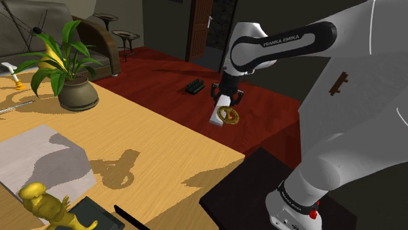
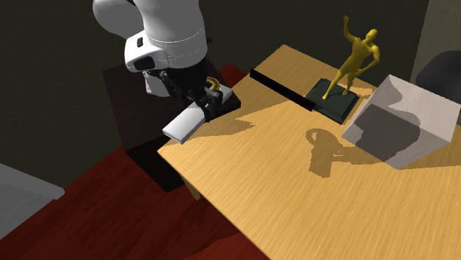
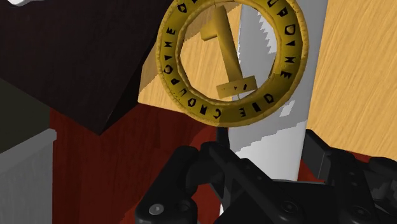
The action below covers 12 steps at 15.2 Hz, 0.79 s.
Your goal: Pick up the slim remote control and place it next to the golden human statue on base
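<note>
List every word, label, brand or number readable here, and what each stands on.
"FRANKA EMIKA": on the arm's upper link.
"1": a gold numeral-like shape inside the gold ring, beside the white remote control that the end effector clasps.
Black capitals round that ring: too distorted to read surely.
Print on the band near the arm's base: too small to read.

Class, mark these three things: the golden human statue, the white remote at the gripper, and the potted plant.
golden human statue (image 2: 360,57), second exterior view, on its torso.
white remote (image 2: 185,123), second exterior view, on its flat upper face.
potted plant (image 1: 77,95), shoulder view, on the pot's side.
</note>
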Each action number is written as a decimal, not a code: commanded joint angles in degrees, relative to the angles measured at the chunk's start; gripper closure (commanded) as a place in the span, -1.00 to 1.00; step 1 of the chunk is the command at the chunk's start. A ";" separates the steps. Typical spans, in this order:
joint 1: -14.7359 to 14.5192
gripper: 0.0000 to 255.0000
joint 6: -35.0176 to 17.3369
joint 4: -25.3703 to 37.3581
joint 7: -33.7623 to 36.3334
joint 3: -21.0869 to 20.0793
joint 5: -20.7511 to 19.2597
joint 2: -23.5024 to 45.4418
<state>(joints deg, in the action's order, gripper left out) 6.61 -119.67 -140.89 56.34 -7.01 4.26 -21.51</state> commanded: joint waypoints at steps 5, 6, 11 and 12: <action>0.01 1.00 4.95 3.42 0.11 0.18 -0.06 -1.53; 0.01 1.00 5.77 4.03 0.12 0.21 -0.08 -1.74; 0.06 1.00 9.78 7.22 0.18 0.39 -0.18 -2.56; 0.07 1.00 10.57 7.89 0.20 0.42 -0.20 -2.68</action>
<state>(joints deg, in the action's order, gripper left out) 6.69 -110.13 -133.90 56.45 -6.59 4.07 -24.07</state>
